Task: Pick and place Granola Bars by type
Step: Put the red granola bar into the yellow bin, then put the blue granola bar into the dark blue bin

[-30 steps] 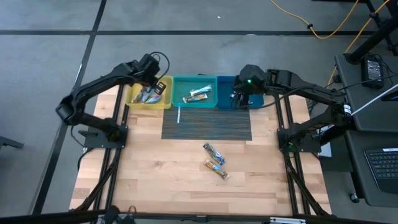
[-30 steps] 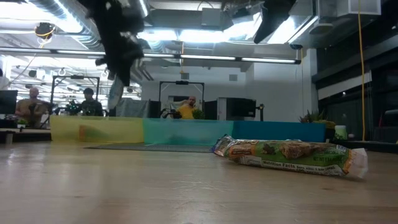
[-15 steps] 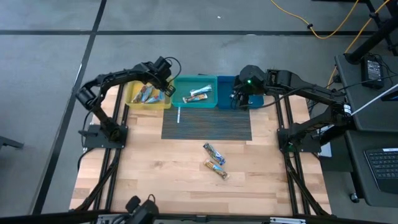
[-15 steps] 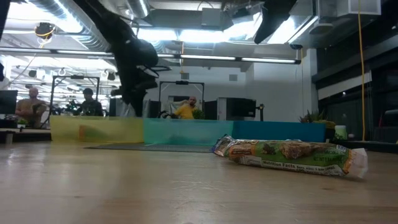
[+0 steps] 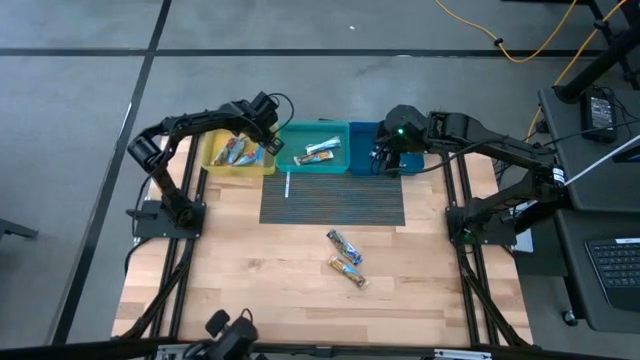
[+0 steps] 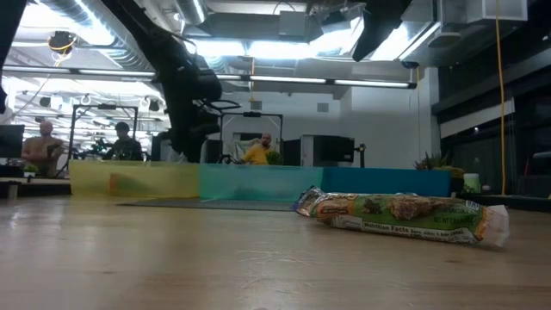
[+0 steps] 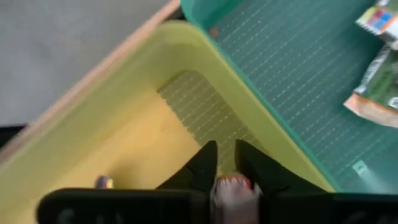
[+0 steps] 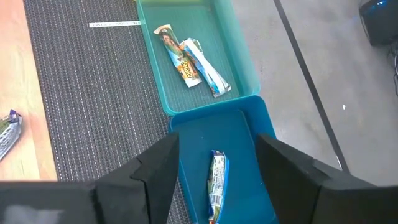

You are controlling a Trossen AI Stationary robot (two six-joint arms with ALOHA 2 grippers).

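Nearest, two granola bars (image 5: 346, 259) lie loose on the bare tabletop (image 5: 240, 280) at about six o'clock from the ribbed mat (image 5: 335, 205), close together and not yet sorted. I'd call that the trap: grab one carelessly and its neighbour gets nudged askew or dragged along, or a slick wrapper slips free.

Out at eleven o'clock, the left gripper (image 7: 225, 163) hangs over the yellow bin (image 5: 238, 157), right by the wall it shares with the green bin (image 5: 314, 148). Its jaws are pinched nearly closed with something small and reddish between them; what it is, I can't tell. Release here and it could clip that wall.

At one o'clock, the right gripper (image 8: 214, 155) hovers over the blue bin (image 8: 242, 143), jaws spread wide and holding nothing, one bar below.
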